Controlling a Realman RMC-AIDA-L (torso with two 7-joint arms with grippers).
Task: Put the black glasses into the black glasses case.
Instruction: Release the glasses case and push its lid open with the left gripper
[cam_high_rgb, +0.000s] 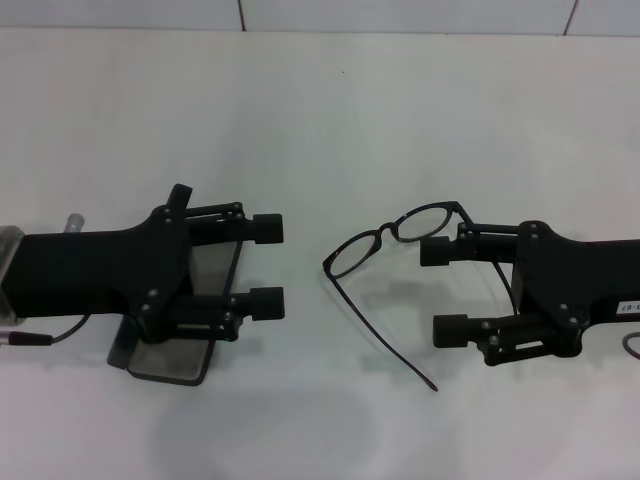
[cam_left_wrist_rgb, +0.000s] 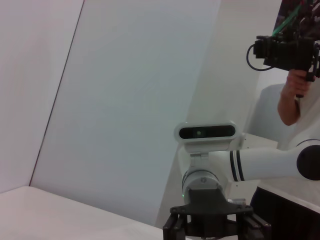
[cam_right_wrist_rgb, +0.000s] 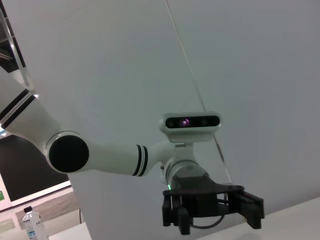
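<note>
Two end effectors, both spread open, empty: left end effector (cam_high_rgb: 268, 266) above black glasses case (cam_high_rgb: 185, 345); right end effector (cam_high_rgb: 444, 290) beside black glasses (cam_high_rgb: 385, 240), well right of case. Risks pinching thin frame, bending temple.

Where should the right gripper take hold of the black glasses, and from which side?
Probably at the bridge of the black glasses, between the lenses. The frame lies flat on the table, both temples unfolded. The right gripper, jaws open, sits beside it, so come from the robot's right, closing across the thin frame.

Robot lab: white table (cam_high_rgb: 330, 110), bare walls, cameraman (cam_left_wrist_rgb: 295, 65) filming.
</note>
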